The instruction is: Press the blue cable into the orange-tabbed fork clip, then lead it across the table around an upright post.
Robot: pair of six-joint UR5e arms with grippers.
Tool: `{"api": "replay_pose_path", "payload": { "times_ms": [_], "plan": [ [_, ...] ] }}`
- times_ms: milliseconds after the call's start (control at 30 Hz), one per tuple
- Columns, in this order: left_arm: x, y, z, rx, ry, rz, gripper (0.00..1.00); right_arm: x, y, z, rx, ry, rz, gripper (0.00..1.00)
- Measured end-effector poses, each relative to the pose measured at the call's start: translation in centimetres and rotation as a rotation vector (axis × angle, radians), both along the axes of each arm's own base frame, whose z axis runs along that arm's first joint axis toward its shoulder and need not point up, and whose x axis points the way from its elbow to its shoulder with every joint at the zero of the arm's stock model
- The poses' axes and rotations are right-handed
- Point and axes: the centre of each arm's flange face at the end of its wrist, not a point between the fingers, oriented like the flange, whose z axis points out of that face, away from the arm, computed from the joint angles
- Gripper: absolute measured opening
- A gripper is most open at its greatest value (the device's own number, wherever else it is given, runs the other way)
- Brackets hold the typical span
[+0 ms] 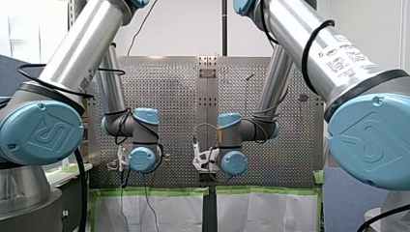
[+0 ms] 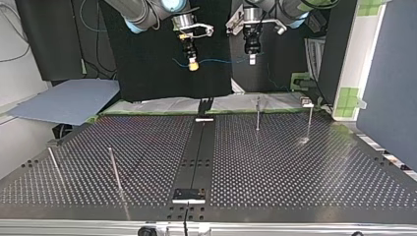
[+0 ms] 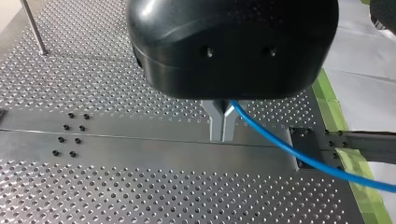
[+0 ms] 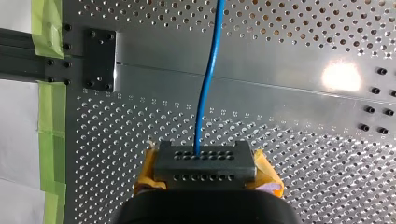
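So the left gripper and right gripper are both clamped on the blue cable, metal fingers on one, yellow pads on the other. They hold a short stretch in the air at the top view's upper middle, well above the table. I'd keep it taut and level going down. Can't spot the fork clip for sure. No containers anywhere, just upright posts

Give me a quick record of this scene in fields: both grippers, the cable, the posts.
Left gripper: metal fingers shut on the thin blue cable
Right gripper: yellow pads, shut on the same cable
Cable: hangs between both grippers, above the perforated metal table
Thin upright metal posts: four, cable touches none
Fork clip: not made out
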Motion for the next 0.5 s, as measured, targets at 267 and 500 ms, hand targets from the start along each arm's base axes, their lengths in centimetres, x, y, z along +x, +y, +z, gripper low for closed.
{"api": "replay_pose_path", "payload": {
  "times_ms": [267, 500],
  "plan": [
    [-0.3, 0.0, 0.1, 0.007, 0.002, -0.009, 0.0, 0.1, 0.0, 0.1, -0.002, 0.0, 0.0, 0.0],
    [-1.8, 0.2, 1.2, 0.059, 0.016, -0.075, 0.0, 2.2, -0.3, 3.7, -0.032, -0.041, -0.022, 0.0]
  ]
}}
